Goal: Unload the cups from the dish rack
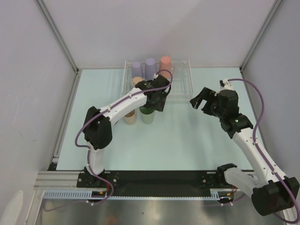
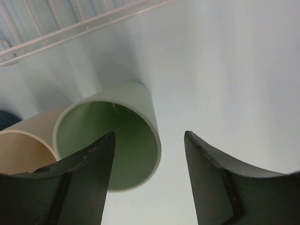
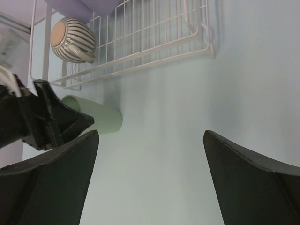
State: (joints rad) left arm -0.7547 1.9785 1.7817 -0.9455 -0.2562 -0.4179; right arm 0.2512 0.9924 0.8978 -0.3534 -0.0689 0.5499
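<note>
Pale green cup (image 1: 147, 116) stands on the light table (image 1: 187, 140) just below the dish rack (image 1: 180, 80), a little left of centre in the top view. A tan cup (image 1: 130, 116) stands close on its left; I cannot tell whether the two touch. The left gripper (image 1: 154, 101) hangs right over the green one.

In the left wrist view the left gripper (image 2: 149, 140) has its jaws parted to a middling width and grips nothing. The pale green cup (image 2: 117, 140) sits mouth up at lower centre, its rim partly behind the left-hand finger. The tan cup (image 2: 23, 150) is at the lower left edge, and wires of the dish rack (image 2: 70, 30) cross the upper left corner.

Two lavender cups (image 1: 150, 66) and a salmon pink cup (image 1: 165, 62) stand along the far side of the rack.

The right gripper (image 1: 200, 101) hovers over bare table to the right of the rack, jaws spread wide and empty. Its own view shows the right gripper (image 3: 150, 136) above the table, with the dish rack (image 3: 154, 33) along the top. A ribbed cup (image 3: 72, 33) lies in the rack at upper left, and the pale green cup (image 3: 93, 117) shows at middle left.
</note>
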